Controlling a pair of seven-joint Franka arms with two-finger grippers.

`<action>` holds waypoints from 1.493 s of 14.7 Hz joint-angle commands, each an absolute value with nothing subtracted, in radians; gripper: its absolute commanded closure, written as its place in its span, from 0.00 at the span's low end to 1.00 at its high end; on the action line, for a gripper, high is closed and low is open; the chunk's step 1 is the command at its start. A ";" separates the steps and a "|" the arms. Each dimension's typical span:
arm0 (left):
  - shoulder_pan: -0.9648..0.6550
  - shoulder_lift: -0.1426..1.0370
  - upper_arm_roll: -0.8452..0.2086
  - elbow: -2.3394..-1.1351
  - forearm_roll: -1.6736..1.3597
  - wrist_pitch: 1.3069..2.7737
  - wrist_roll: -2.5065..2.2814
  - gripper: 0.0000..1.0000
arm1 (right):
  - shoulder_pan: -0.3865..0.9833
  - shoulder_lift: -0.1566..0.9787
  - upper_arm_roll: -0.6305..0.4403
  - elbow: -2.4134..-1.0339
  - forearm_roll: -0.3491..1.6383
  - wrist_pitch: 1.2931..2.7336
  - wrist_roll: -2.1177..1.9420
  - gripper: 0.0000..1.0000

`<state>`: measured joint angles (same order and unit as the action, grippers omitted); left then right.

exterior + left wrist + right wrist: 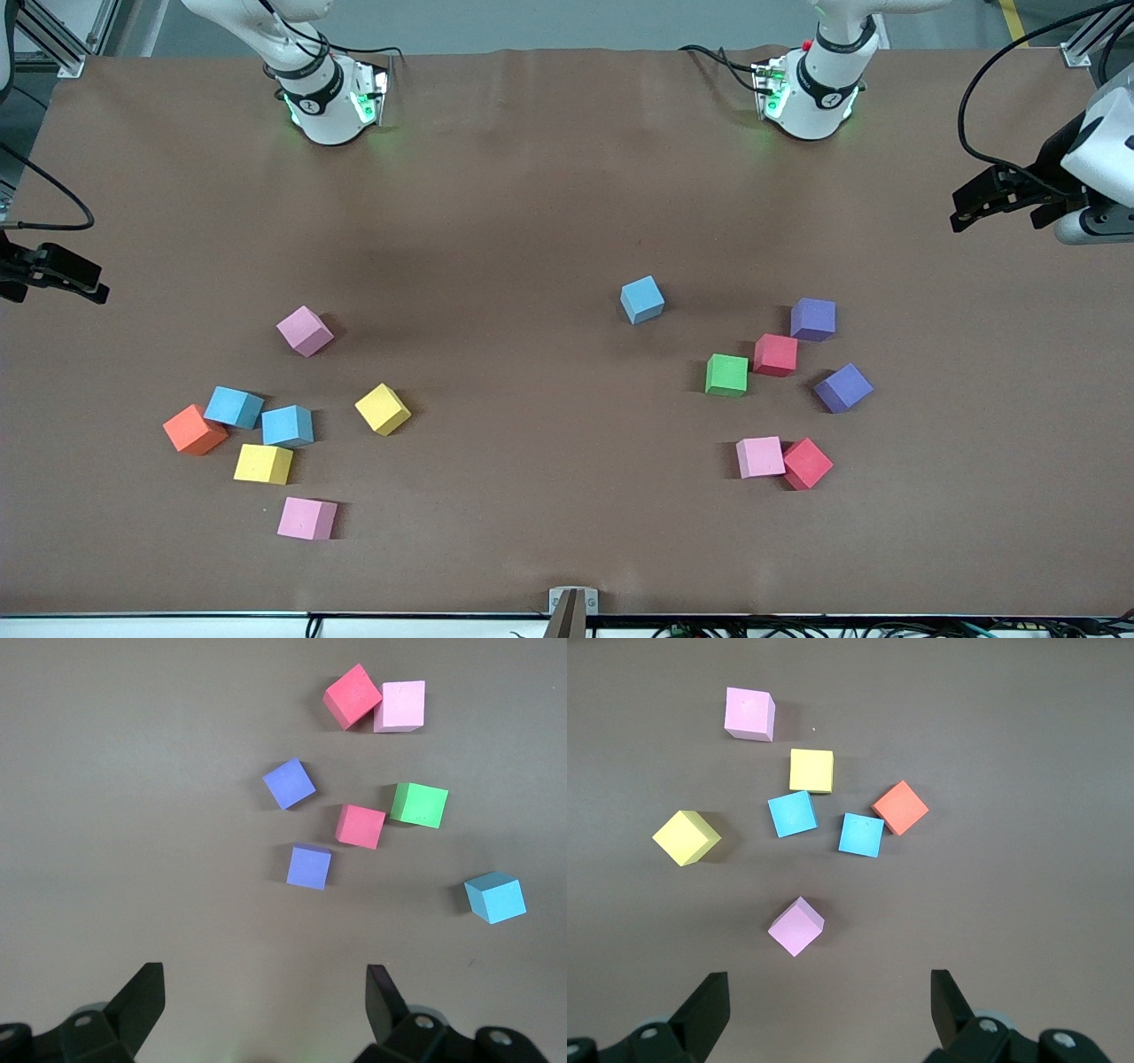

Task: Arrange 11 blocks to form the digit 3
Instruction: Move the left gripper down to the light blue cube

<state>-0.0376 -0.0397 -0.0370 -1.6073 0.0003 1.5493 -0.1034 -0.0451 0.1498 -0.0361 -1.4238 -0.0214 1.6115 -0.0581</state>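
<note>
Loose foam cubes lie in two groups. Toward the right arm's end are a pink cube [305,330], two light blue [234,407] [287,425], two yellow [383,408] [263,463] and a pink one [306,518]. Toward the left arm's end are a light blue cube [641,299], two purple [812,319] [843,387], a red [775,354], a green [726,375], and a pink [760,457] touching a red [807,463]. No figure of rows shows. My left gripper [265,979] is open and empty, raised at its table end [970,206]. My right gripper [829,983] is open and empty at its end [89,288].
An orange cube [195,430] touches the light blue cube nearest the right arm's end. The brown table [532,221] is bare between the two groups and toward the robot bases. A small metal bracket [572,602] sits at the table edge nearest the front camera.
</note>
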 commanded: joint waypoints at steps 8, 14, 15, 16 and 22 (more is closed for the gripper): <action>-0.063 0.035 -0.057 -1.531 -0.005 1.532 -0.109 0.00 | -0.055 0.135 -0.028 -1.434 -0.020 1.618 -0.052 0.00; -0.156 0.162 -0.147 -1.568 -0.006 1.670 -0.309 0.00 | -0.057 0.135 -0.028 -1.431 -0.021 1.621 -0.051 0.00; -0.178 0.185 -0.156 -1.586 -0.006 1.708 -0.351 0.00 | -0.060 0.137 -0.028 -1.428 -0.021 1.623 -0.054 0.00; -0.205 0.207 -0.160 -1.612 -0.006 1.757 -0.388 0.00 | -0.060 0.137 -0.028 -1.428 -0.021 1.623 -0.052 0.00; -0.392 0.276 -0.158 -1.770 0.008 2.001 -0.711 0.00 | -0.126 0.179 -0.029 -1.437 -0.002 1.615 -0.049 0.00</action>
